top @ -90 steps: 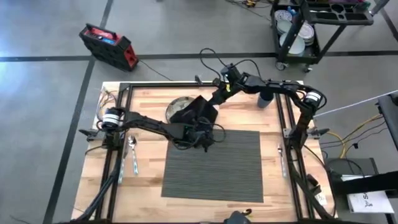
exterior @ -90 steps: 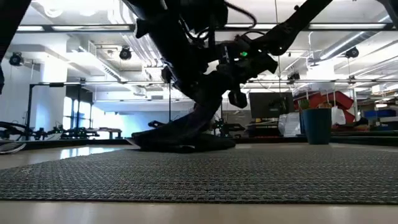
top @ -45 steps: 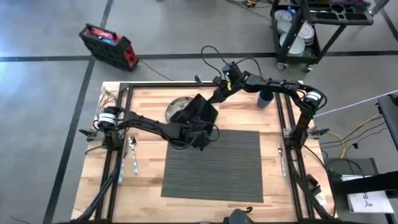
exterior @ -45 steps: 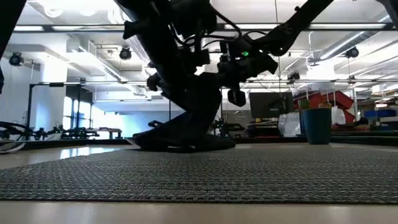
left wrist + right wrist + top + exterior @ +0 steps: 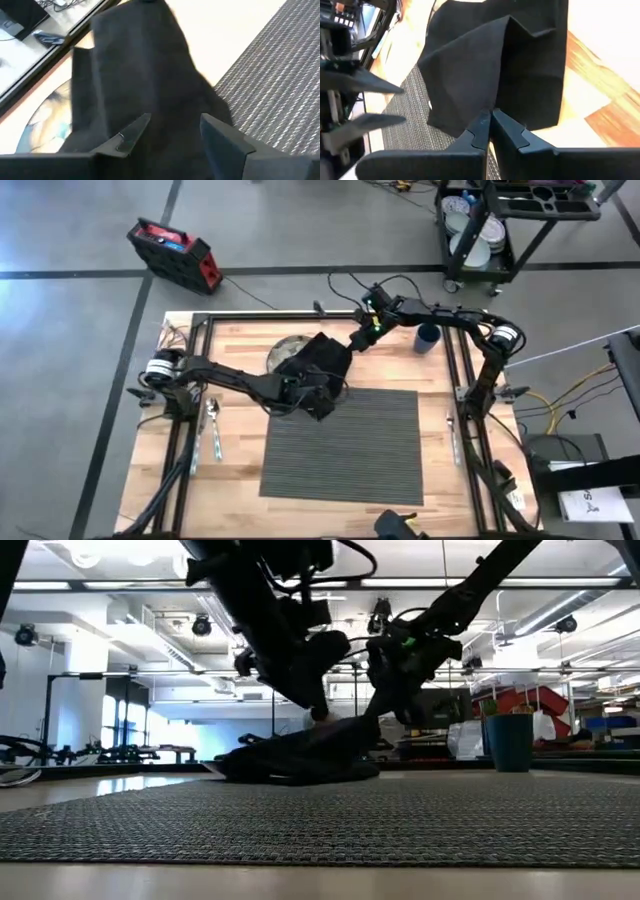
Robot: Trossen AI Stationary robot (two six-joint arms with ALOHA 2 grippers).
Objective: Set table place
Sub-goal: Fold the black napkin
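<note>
Nearest the table's front edge lies the placemat [image 5: 342,444], flat and square to the table [image 5: 240,480], its ribbed face bare, which suggests it is waiting for the plate and cutlery. At about nine o'clock from it, well apart on the wood, a spoon [image 5: 213,425] lies lengthwise, apparently not yet brought in.

Just past the placemat's far left corner, at roughly eleven o'clock, the left gripper [image 5: 322,397] hangs over the near edge of the black napkin [image 5: 318,365]. Its fingers [image 5: 131,132] stand apart with cloth showing between them, so it seems poised to take or steady that edge, not clamped on it.

Farther on, at about twelve o'clock, the right gripper [image 5: 362,340] has its fingers [image 5: 479,131] pressed together on a raised fold of the napkin, lifting it into a ridge, probably to peel it away. The napkin lies draped over a patterned plate [image 5: 283,350], which peeks out on its far left side.

Beyond, toward one o'clock, a dark blue cup [image 5: 428,337] stands upright.
</note>
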